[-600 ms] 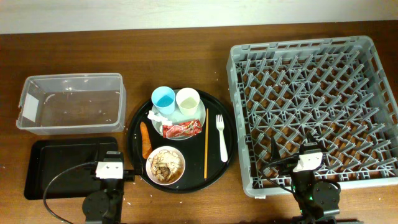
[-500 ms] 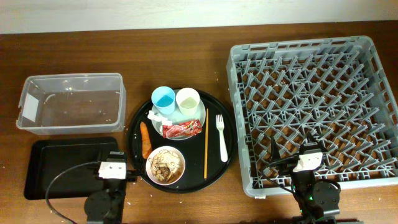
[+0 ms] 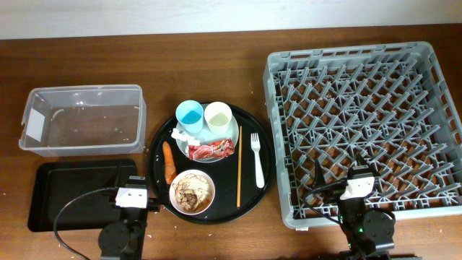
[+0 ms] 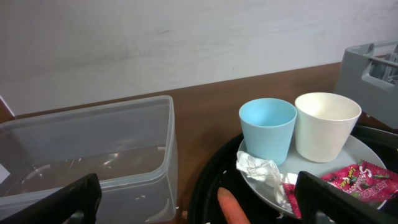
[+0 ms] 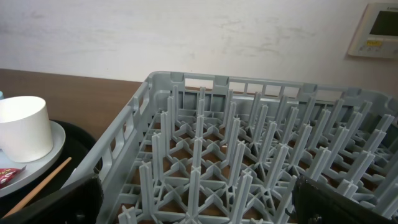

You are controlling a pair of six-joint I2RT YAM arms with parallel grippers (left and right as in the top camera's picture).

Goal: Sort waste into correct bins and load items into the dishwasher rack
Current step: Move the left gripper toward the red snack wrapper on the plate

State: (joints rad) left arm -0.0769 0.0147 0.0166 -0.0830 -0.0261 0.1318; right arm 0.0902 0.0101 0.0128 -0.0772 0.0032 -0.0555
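Left gripper [image 4: 198, 188] nudged toward round black tray [image 3: 253, 196], splayed; right gripper [image 5: 196, 186] splayed too

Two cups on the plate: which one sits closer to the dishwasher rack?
The cream cup; it stands beside the light blue cup, on the side toward the grey dishwasher rack.

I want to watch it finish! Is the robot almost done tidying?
Not yet. Nothing looks done: the rack and clear tub look empty. Left claw and right claw are open, empty. The blue cup, cream cup, bowl, fork, wrapper and carrot wait on the round tray.
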